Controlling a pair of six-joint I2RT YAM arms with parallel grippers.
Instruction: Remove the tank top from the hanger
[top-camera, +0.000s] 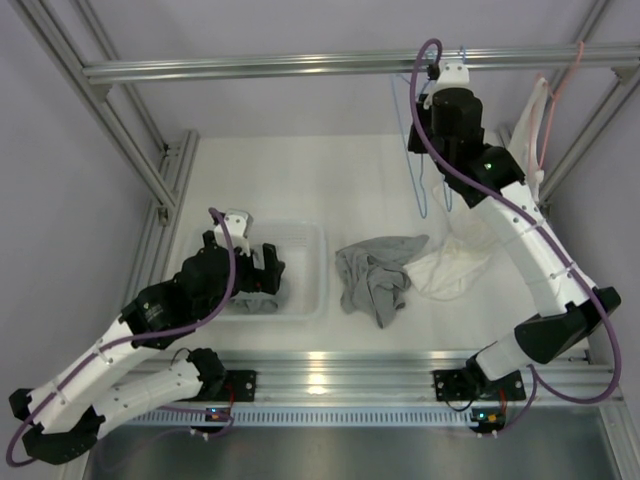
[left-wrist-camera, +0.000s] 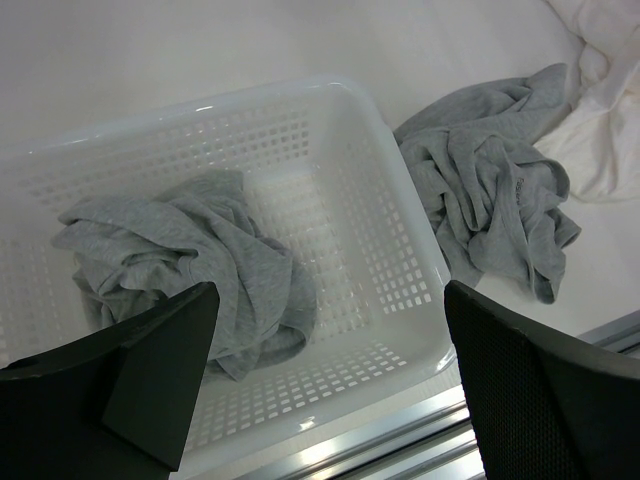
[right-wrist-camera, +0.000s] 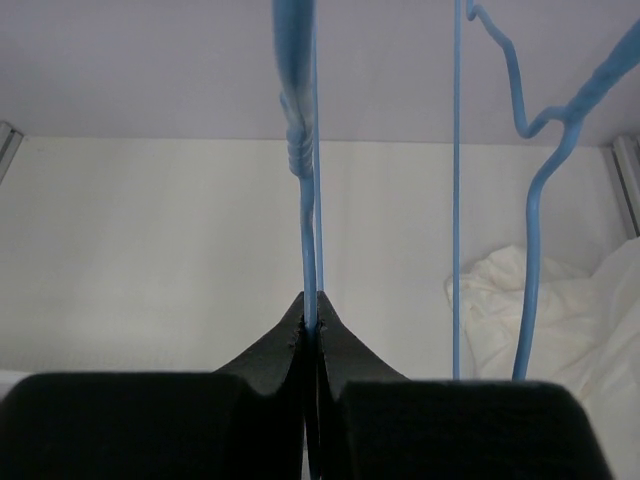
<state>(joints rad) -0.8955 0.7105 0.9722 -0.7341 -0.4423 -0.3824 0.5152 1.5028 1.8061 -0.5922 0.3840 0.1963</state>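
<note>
While pinching the blue hanger (right-wrist-camera: 308, 150) by its upright wire, clamped tight in the right gripper (right-wrist-camera: 311, 310) at 1 o'clock, look toward 3 o'clock below for the white tank top (top-camera: 455, 268), seemingly heaped on the surface (top-camera: 300, 170), nearer that arm. Leave the left gripper (left-wrist-camera: 328, 295), jaws wide apart, above the basket (left-wrist-camera: 350, 95) at 9 o'clock.

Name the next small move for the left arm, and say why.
Probably lift the left gripper straight up, clear of the white perforated plastic basket: its jaws hang open and empty, and the crumpled grey garment already lies loose inside. The right gripper is shut on the thin blue wire hanger.
</note>
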